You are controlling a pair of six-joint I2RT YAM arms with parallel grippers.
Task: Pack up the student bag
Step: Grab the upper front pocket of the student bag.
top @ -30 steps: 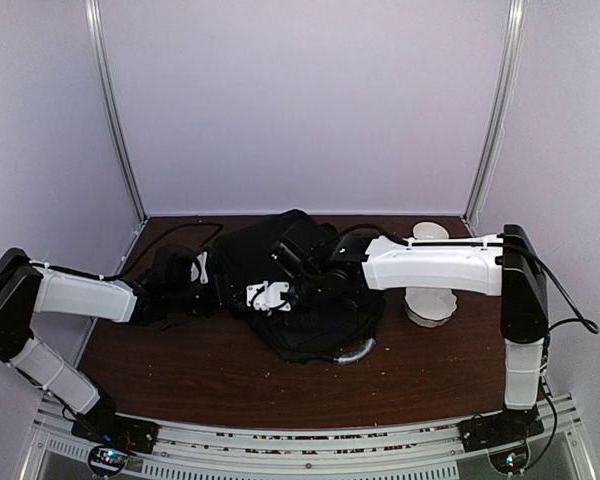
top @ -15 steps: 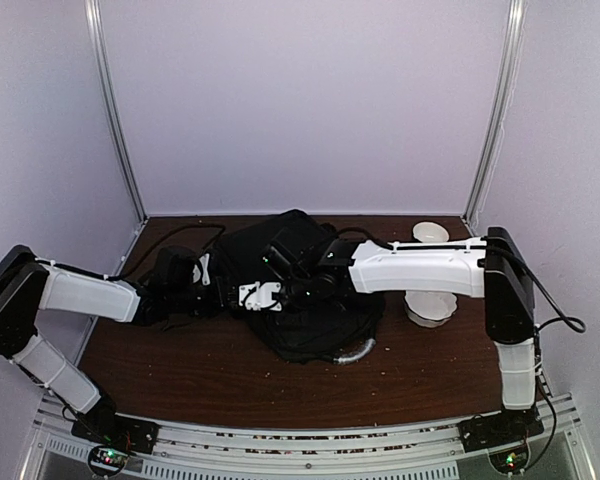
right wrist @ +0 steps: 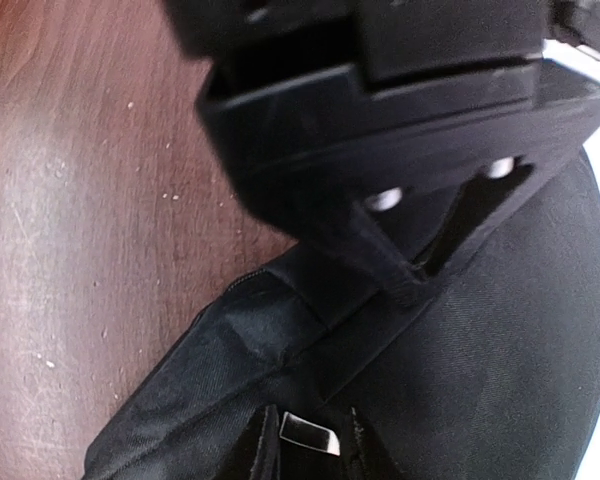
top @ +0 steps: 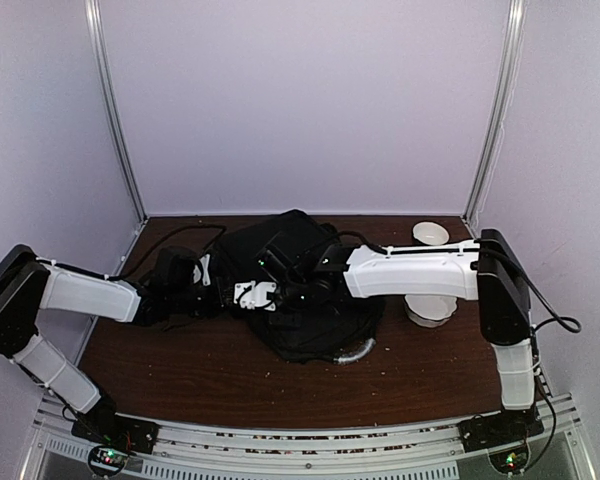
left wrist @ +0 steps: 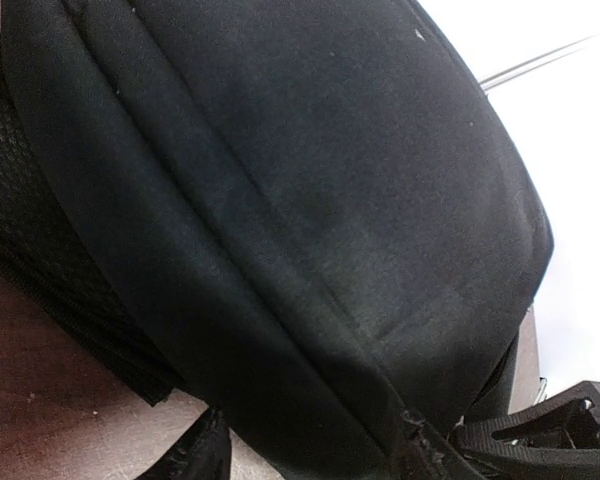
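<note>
The student bag (top: 310,300), black and bulky, lies in the middle of the table with its grey-silver handle (top: 355,352) at the near side. My left gripper (top: 212,290) is at the bag's left edge. In the left wrist view a thick fold of the bag (left wrist: 310,250) fills the space between its fingers (left wrist: 198,455). My right arm reaches leftward over the bag. Its gripper (right wrist: 310,445) is closing on a small silver zipper pull (right wrist: 308,433) on the bag's seam. The left gripper's black body (right wrist: 380,120) hangs just beyond it.
Two white bowls stand to the right of the bag, one at the back (top: 430,233) and one half under the right arm (top: 428,308). A black cable (top: 180,235) runs along the back left. Brown tabletop (top: 180,360) shows in front of the bag.
My right arm has slid further left across the bag and its jaws have narrowed around the zipper pull. The left arm and the bag have stayed put.
</note>
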